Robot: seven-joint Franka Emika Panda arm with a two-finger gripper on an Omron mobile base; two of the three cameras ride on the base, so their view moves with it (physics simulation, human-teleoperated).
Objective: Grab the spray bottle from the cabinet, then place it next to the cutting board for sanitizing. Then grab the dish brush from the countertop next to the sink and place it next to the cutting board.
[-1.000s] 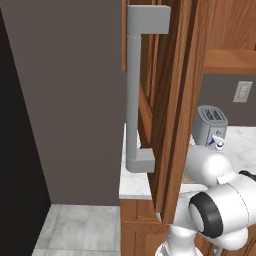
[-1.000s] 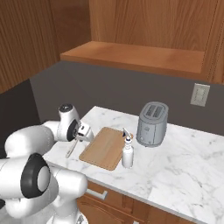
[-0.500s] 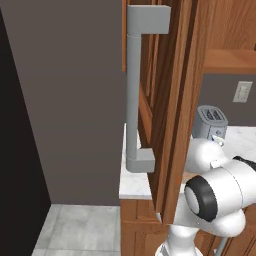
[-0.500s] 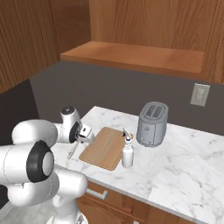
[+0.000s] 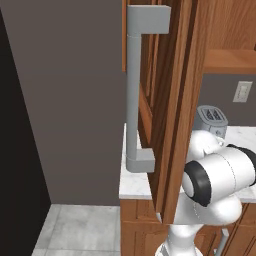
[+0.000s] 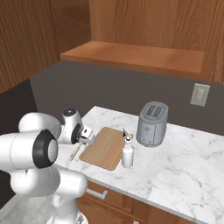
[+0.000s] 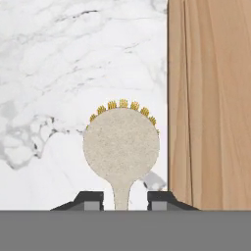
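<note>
The dish brush [image 7: 121,145] lies on the white marble countertop [image 7: 59,63], pale disc up, with yellow bristles showing past its far rim. Its thin handle runs back between my gripper's [image 7: 125,198] two dark fingertips, with a gap on each side, so the gripper is open. The cutting board [image 7: 211,98] lies just right of the brush. From the right base camera, the gripper [image 6: 87,138] hovers low at the left edge of the cutting board [image 6: 105,148], with the brush handle [image 6: 74,153] below it. The spray bottle [image 6: 127,153] stands upright at the board's right edge.
A silver toaster [image 6: 152,124] stands behind the board and the spray bottle. The open cabinet door [image 5: 175,100] with its long grey bar handle [image 5: 135,85] hangs close in front of the left base camera. A light switch [image 6: 200,94] is on the dark backsplash.
The open fingers have come down over the brush handle, which now lies loose between them. The arm's elbow has swung, while the hand stays by the board's left edge.
</note>
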